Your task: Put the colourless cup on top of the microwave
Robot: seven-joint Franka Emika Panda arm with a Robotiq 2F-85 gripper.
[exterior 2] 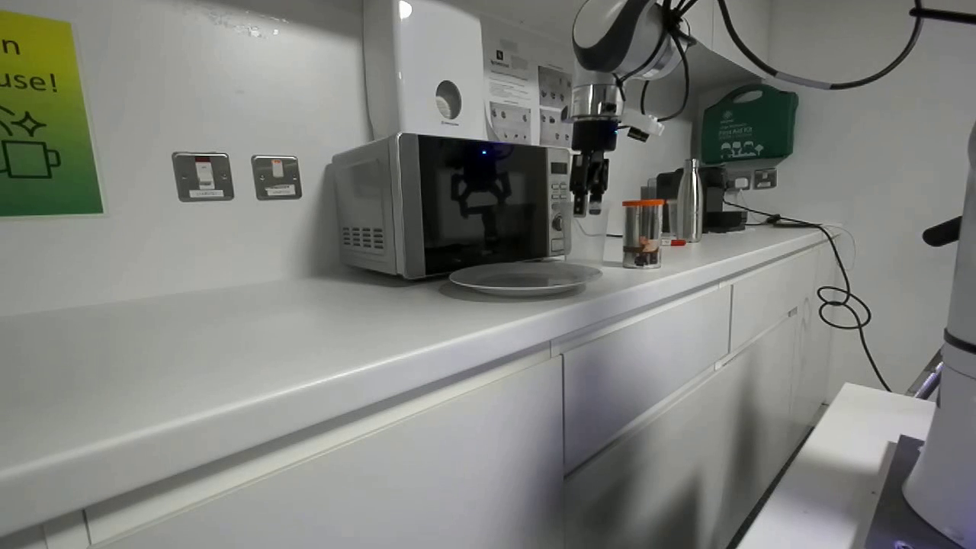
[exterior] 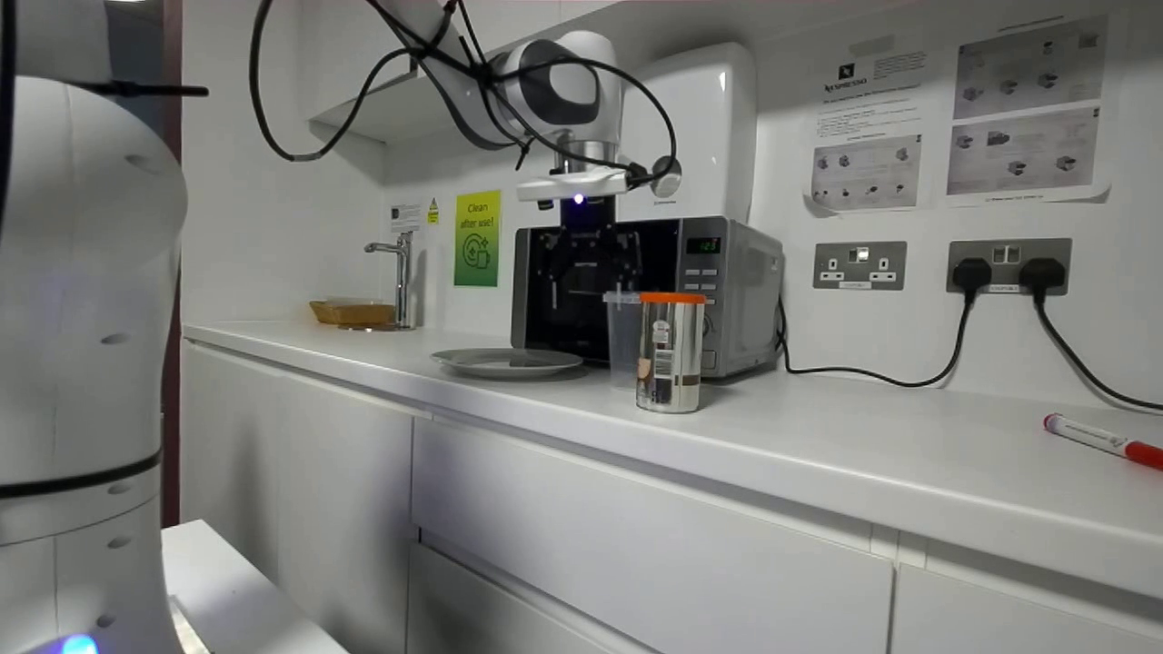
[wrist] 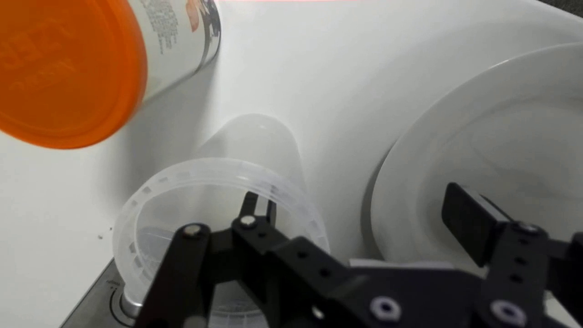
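Note:
The colourless cup stands upright on the counter in front of the microwave, in both exterior views (exterior: 622, 341) (exterior 2: 585, 248); the orange-lidded canister partly hides it in an exterior view. The wrist view shows the cup (wrist: 259, 136) from above, its rim facing the camera. The silver-grey microwave (exterior: 756, 291) (exterior 2: 366, 202) stands behind it. My gripper (wrist: 364, 212) (exterior 2: 589, 204) is open, fingers pointing down at the cup's top. One fingertip shows within the cup's mouth, partly seen through its rim. The other is outside, above the plate. Nothing is held.
A grey-white plate (exterior: 507, 363) (exterior 2: 526, 279) (wrist: 410, 182) lies beside the cup. The metal canister with orange lid (exterior: 670, 359) (exterior 2: 643, 238) (wrist: 68, 73) stands close on the cup's other side. A white wall box (exterior: 700, 127) (exterior 2: 431, 69) rises behind the microwave's top. A red marker (exterior: 1104, 439) lies further along.

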